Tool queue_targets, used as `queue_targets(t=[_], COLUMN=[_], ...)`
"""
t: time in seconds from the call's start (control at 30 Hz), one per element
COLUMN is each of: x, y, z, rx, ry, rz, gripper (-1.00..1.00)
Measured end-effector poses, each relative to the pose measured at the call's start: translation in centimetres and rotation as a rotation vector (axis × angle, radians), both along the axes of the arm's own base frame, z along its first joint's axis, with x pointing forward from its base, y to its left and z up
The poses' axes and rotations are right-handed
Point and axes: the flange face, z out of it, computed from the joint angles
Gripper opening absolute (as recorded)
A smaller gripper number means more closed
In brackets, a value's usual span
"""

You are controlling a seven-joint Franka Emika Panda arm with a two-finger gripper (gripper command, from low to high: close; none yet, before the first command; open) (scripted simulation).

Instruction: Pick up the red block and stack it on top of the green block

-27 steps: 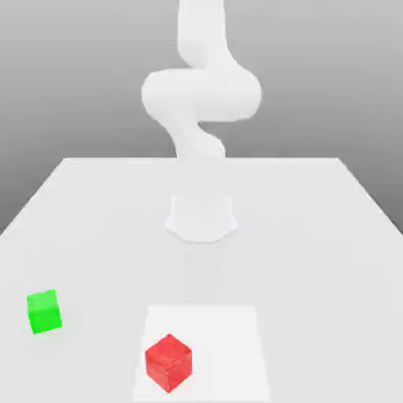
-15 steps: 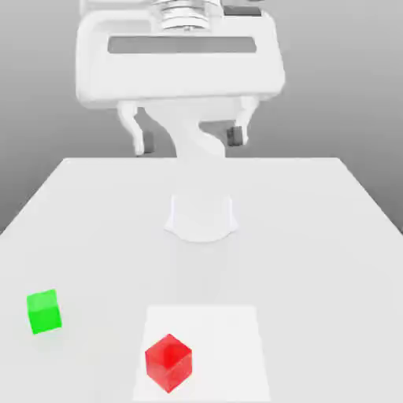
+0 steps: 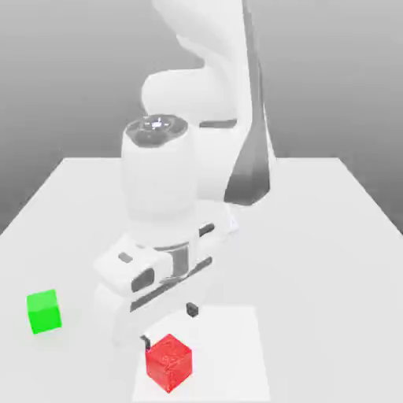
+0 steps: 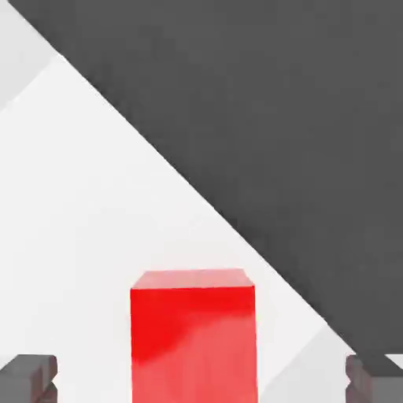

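The red block (image 3: 168, 362) rests on the white table near its front edge; the hand view shows it close up (image 4: 193, 334). My gripper (image 3: 168, 326) hangs just above and behind it, open. Its dark fingertips (image 3: 191, 311) stand wide apart, one on each side of the block, without touching it. In the hand view the gripper (image 4: 201, 379) has the red cube centred between its two fingertips (image 4: 27, 375). The green block (image 3: 43, 311) sits apart at the exterior view's left, flat on the table.
A paler square patch (image 3: 236, 350) on the table (image 3: 330, 236) lies under the red block. The table's front edge runs close to the red block; beyond it the hand view shows dark floor (image 4: 299, 118). My arm's bulk (image 3: 197, 157) looms over the table's middle.
The hand has come down from high above the table to just over the red block and has turned. Both blocks lie where they were.
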Motion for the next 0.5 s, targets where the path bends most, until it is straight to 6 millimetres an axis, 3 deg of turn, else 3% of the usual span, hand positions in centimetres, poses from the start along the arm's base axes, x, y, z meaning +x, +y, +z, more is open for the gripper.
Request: queue_targets(t=[0.07, 0.1, 0.3, 0.37, 0.5], x=[-0.1, -0.2, -0.3, -0.1, -0.2], y=[0.0, 0.0, 0.0, 0.0, -0.1], z=[-2.5, -3.4, -3.8, -2.5, 1.9], rx=[0.000, 0.000, 0.001, 0.000, 0.001], ry=[0.003, 0.004, 0.007, 0.005, 0.006], rz=[0.002, 0.001, 0.001, 0.003, 0.002], gripper=[0.00, -1.00, -1.00, -1.00, -1.00])
